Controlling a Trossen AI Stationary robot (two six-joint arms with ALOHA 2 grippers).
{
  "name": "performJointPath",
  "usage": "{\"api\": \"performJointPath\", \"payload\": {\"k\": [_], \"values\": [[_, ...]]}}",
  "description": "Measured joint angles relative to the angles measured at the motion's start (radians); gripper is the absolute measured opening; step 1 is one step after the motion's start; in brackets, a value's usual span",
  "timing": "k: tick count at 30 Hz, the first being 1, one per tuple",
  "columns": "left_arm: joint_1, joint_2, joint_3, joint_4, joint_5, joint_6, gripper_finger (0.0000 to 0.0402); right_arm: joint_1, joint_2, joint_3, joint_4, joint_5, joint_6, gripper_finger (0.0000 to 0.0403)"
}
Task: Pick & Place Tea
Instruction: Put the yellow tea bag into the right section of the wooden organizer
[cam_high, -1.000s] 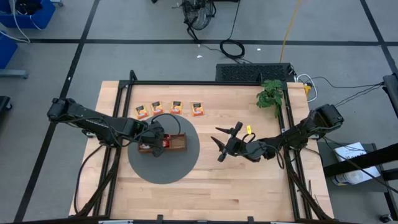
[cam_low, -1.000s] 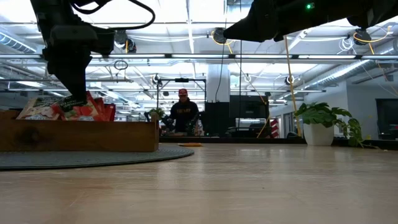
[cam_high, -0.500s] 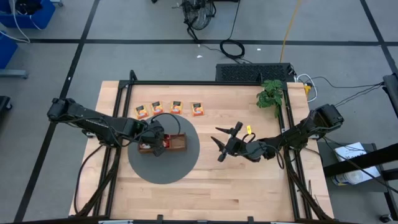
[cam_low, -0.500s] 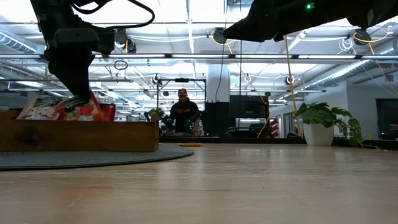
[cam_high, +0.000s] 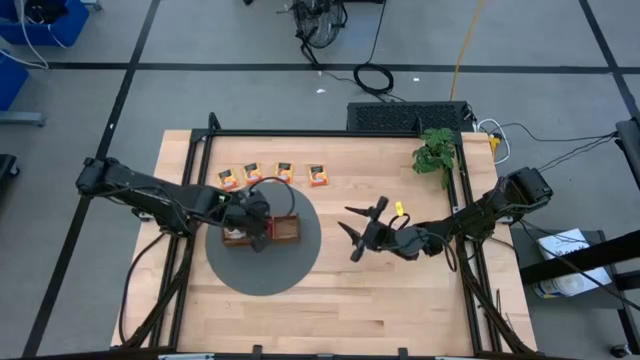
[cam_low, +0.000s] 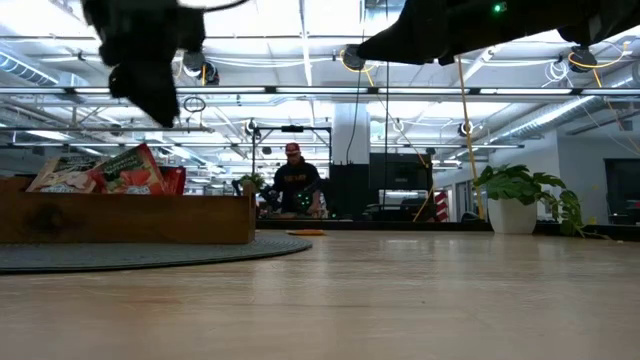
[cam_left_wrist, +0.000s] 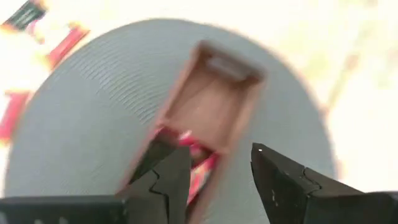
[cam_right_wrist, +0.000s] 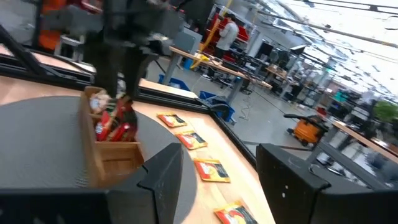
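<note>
Above the wooden tray (cam_high: 262, 230) the left hand (cam_left_wrist: 214, 180) is seen released and empty; red packets (cam_low: 135, 172) are stacked loosely inside, four more (cam_high: 272, 174) lie on the desk (cam_high: 400, 300); the leaning stack, seemingly unsteady, could be toppled

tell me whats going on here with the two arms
The left gripper hangs open and empty just above the wooden tray on the round grey mat; red tea packets sit in the tray. Four orange packets lie in a row on the table. The right gripper waits, open, right of the mat.
</note>
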Motion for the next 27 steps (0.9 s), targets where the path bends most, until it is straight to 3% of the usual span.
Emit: {"api": "performJointPath", "payload": {"k": [4,6,11,15,23,27], "values": [[-0.031,-0.001,0.015,0.075,0.151,0.033,0.0172,0.0,0.0,0.0,0.0,-0.007,0.004,0.0187],[-0.06,0.013,0.015,0.044,0.158,0.054,0.0166,0.0,0.0,0.0,0.0,-0.005,0.003,0.0187],[-0.157,0.067,0.013,-0.163,-0.008,-0.075,0.0088,0.0,0.0,0.0,-0.023,-0.005,0.0,0.0187],[-0.195,0.103,0.009,-0.149,-0.045,-0.125,0.0011,-0.002,0.001,0.0,-0.026,-0.005,-0.002,0.0187],[-0.17,0.129,0.02,-0.171,-0.154,-0.129,0.0022,-0.002,0.001,0.0,-0.023,-0.003,-0.005,0.0187],[-0.16,0.018,0.042,-0.226,-0.423,-0.149,0.0006,0.0,0.001,0.0,-0.043,0.065,-0.04,0.0187]]}}
